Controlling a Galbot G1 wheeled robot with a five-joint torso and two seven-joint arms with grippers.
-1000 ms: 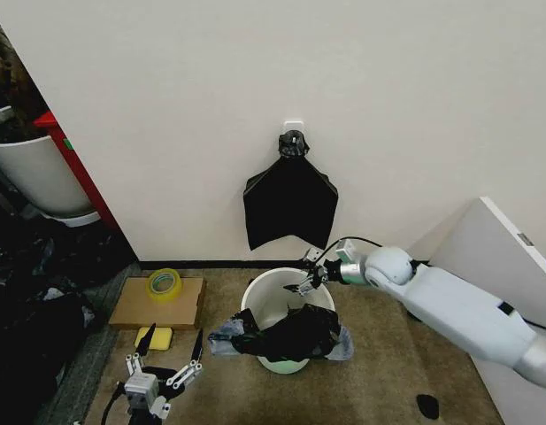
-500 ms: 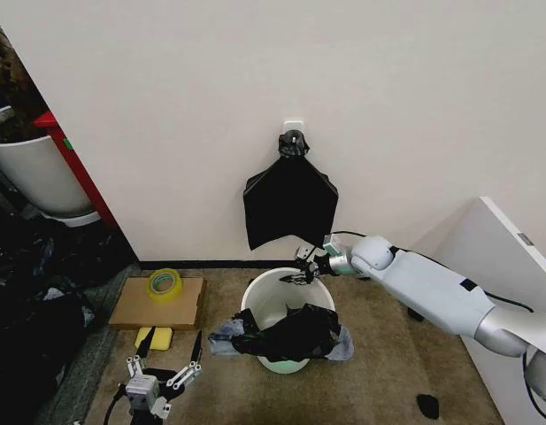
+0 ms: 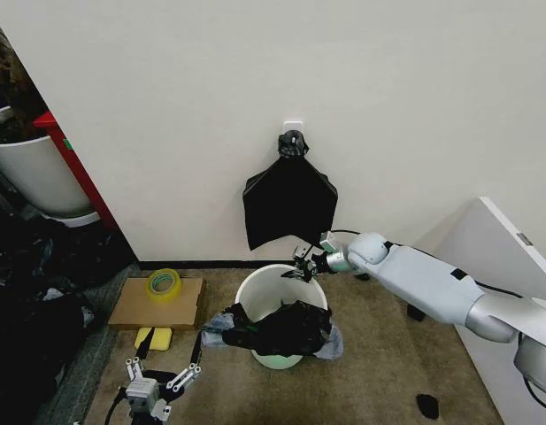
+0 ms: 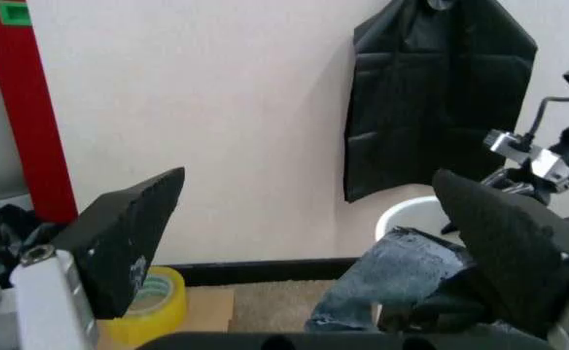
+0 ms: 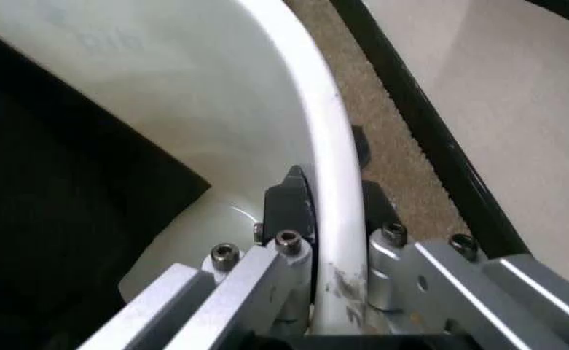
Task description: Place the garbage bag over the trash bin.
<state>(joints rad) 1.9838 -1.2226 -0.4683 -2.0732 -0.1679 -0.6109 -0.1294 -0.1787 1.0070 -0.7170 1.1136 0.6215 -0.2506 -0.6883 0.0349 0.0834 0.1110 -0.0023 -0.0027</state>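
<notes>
The cream-white trash bin [image 3: 258, 285] stands on the carpet below the wall. The glossy black garbage bag [image 3: 286, 328] is bunched over its near rim and hangs partly inside, with grey-blue folds at both sides. My right gripper [image 3: 301, 268] is at the far rim, shut on it. In the right wrist view its fingers [image 5: 289, 203] straddle the bin's white rim [image 5: 315, 102], with the bag [image 5: 51, 204] dark inside. My left gripper [image 3: 166, 365] hovers low in front of the bin, to its left, open and holding nothing. The left wrist view shows its fingers [image 4: 129, 233] spread wide, with the bin [image 4: 401, 211] and the bag [image 4: 401, 270] beyond.
Flat black bags [image 3: 290, 202] hang from a wall hook above the bin. A cardboard sheet [image 3: 188, 305] with a yellow tape roll [image 3: 164, 283] and a yellow sponge [image 3: 154, 337] lie to the left. A white plant pot [image 3: 34, 177] stands far left, a white panel [image 3: 494, 257] at right.
My right gripper moved from just above the bin's far rim down onto it and closed on it. The bin with the bag has shifted slightly left.
</notes>
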